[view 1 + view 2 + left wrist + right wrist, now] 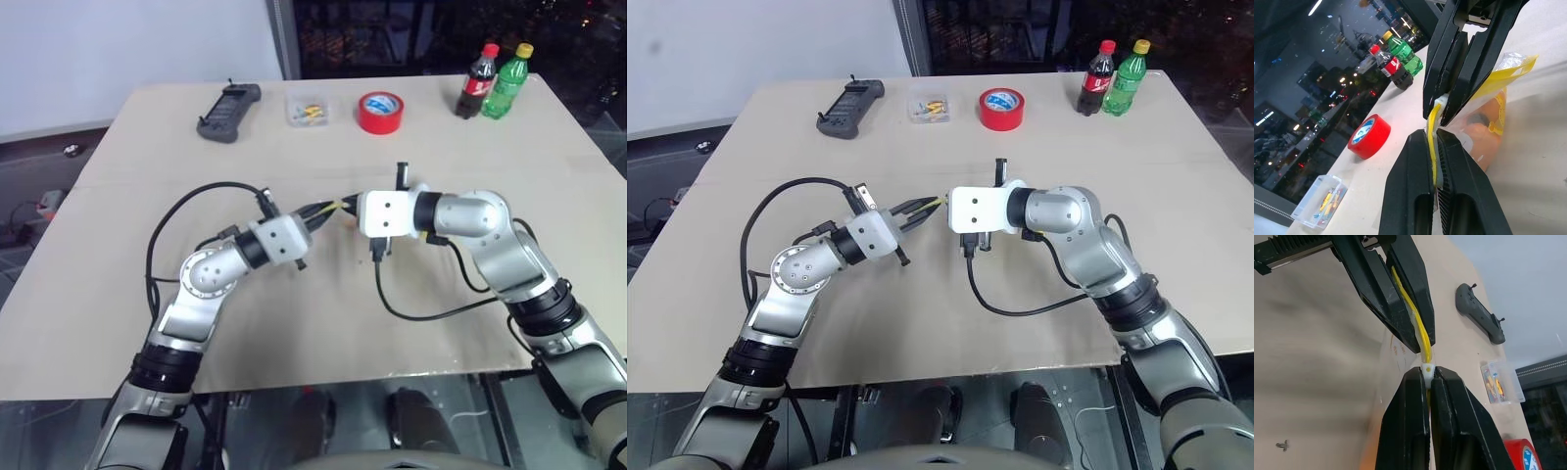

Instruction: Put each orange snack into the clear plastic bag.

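Clear plastic bag [1484, 122] largely behind the claws, orange snacks [1484, 142] blurred inside.

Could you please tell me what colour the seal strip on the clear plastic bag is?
Yellow. The seal strip of the clear plastic bag shows best in the left wrist view.

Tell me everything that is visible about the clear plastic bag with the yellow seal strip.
The clear plastic bag with the yellow seal strip is thin, crinkly and transparent. It hangs above the beige table, held between both grippers. The left gripper is shut on the yellow strip, and the right gripper is shut on a small white slider on the same strip, close beside it. An orange snack shows through the film, already inside. Whether the second snack is inside cannot be told.
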Available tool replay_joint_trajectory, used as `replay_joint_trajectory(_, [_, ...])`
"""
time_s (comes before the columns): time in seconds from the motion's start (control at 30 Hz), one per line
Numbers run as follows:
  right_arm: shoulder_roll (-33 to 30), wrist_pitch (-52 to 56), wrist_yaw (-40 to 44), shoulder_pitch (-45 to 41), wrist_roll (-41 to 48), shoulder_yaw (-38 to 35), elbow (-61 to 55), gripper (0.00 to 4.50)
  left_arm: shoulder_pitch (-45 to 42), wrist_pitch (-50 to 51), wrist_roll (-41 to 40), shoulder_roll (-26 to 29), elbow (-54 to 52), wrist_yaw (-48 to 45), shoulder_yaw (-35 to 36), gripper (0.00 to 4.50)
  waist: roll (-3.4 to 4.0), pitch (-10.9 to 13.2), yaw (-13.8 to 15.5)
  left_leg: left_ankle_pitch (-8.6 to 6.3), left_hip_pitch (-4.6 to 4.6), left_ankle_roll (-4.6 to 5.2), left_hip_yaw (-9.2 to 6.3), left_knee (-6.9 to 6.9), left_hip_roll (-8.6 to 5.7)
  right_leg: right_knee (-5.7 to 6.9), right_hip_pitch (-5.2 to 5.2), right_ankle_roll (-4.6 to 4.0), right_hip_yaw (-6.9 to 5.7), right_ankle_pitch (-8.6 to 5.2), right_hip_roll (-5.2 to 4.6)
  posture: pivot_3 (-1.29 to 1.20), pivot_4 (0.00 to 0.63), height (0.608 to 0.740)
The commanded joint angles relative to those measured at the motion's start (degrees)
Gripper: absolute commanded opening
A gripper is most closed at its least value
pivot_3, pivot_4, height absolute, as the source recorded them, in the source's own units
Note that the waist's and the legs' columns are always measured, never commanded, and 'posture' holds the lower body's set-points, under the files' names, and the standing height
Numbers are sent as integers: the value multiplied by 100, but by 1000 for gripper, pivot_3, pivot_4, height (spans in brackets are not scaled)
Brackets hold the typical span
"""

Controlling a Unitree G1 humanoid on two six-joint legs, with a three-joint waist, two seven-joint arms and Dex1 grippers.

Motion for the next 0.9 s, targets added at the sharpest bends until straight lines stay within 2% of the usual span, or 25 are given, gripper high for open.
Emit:
replay_joint_trajectory(0.03, [14,-2,-1,-154,65,-140,-248,55,-78,3,-55,20,-293,42,76,0,0,0,0,0,0,0,0,0,0,0,0,0,0,0,0,0,150,740])
replay_joint_trajectory(0.3, [-435,217,-304,167,-457,-253,121,55,-134,8,-155,-107,-352,258,310,0,0,0,9,0,0,0,0,0,0,0,0,0,-1,0,0,0,150,740])
replay_joint_trajectory(0.67, [-1878,706,-643,1055,-438,-1249,164,55,-289,41,-409,-160,164,422,600,0,0,0,7,0,-1,0,1,0,-1,-1,1,0,1,0,-2,0,150,740])
replay_joint_trajectory(0.8, [-1972,675,-1073,774,-531,-1403,668,55,-620,110,-565,-232,683,542,686,0,0,0,-5,0,3,0,8,0,2,4,1,0,6,0,1,0,150,740])
replay_joint_trajectory(0.9, [-1873,375,-1487,160,-595,-1340,1458,55,-1158,100,-719,-277,1510,542,726,0,-2,2,0,0,3,1,11,3,0,6,2,1,5,0,0,0,150,740])
